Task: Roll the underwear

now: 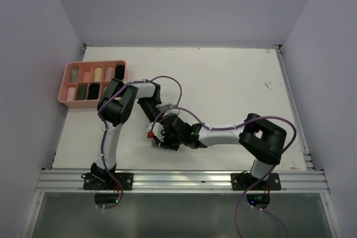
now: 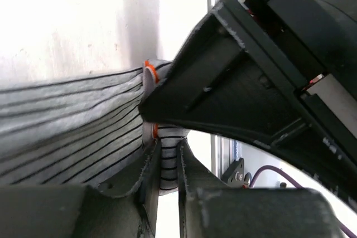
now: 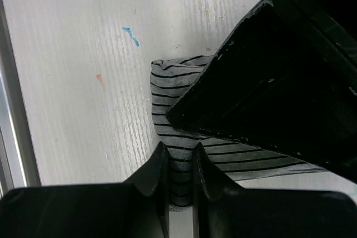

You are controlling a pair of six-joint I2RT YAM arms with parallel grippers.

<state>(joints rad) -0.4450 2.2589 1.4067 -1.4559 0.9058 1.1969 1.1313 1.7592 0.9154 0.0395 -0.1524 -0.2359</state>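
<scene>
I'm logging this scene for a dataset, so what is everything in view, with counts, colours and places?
striped underwear: one, grey with dark stripes, mid-table between the arms
pink tray: one, far left corner of the table
rolled items: several, beige, pale and dark, in the tray's compartments
table: one, white
rail: one, silver, near edge
cables: purple, along both arms
left end effector: black, shut on the striped underwear
right end effector: black, shut on the same garment

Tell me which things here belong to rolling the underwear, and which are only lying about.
For the job: grey striped underwear, left claw and right claw, both pinching it.
Lying about: pink compartment tray, rolled items inside it.
</scene>
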